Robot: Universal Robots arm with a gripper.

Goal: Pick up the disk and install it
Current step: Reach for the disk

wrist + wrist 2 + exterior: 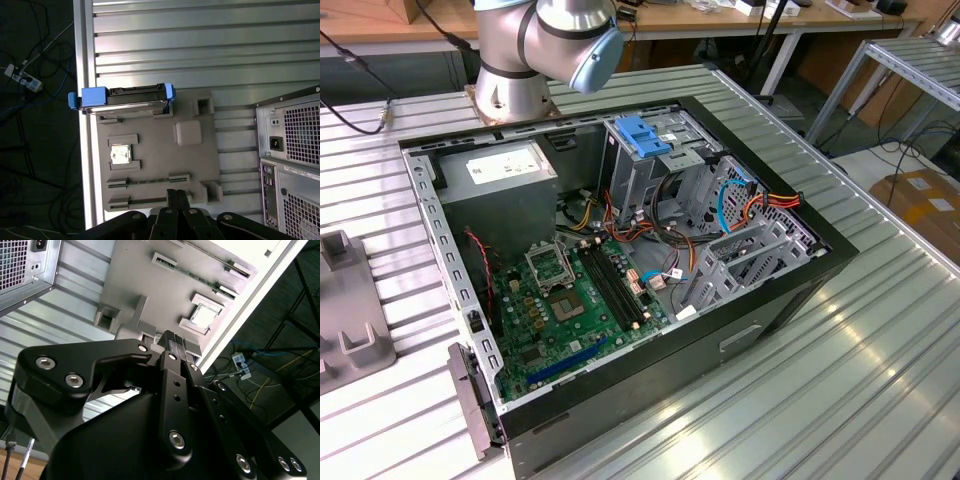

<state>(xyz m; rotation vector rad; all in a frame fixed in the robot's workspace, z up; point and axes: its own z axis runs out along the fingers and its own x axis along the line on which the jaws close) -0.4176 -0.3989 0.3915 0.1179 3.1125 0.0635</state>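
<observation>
Ribbed aluminium table (880, 350) is carrying two things: an open computer case (650, 395) and, just beside it, a grey moulded tray (195, 150) that is serving as the parts holder. In the first wrist view the disk (131, 98) is sitting at one end of the tray and seems to be propped on its edge. Blue rails (87, 97) are framing its grey metal body, and one of them is reaching past the tray's side. The gripper (177, 196) is hovering over the opposite end of the tray, well apart from the disk and touching nothing. Its jaws are pressed together with nothing between them, and the second wrist view is showing the same.

Judging from this, the work is standing at the very start of the pick-up step: the disk is lying untaken on the tray and nothing of the installation is begun. The next move appears to call for the jaws to part wide enough for the disk's body. The arm would then be crossing the tray until the jaws are straddling the disk. It would also be calling for a careful descent, since a thing balanced on edge is likely to tip if nudged from one side.
</observation>
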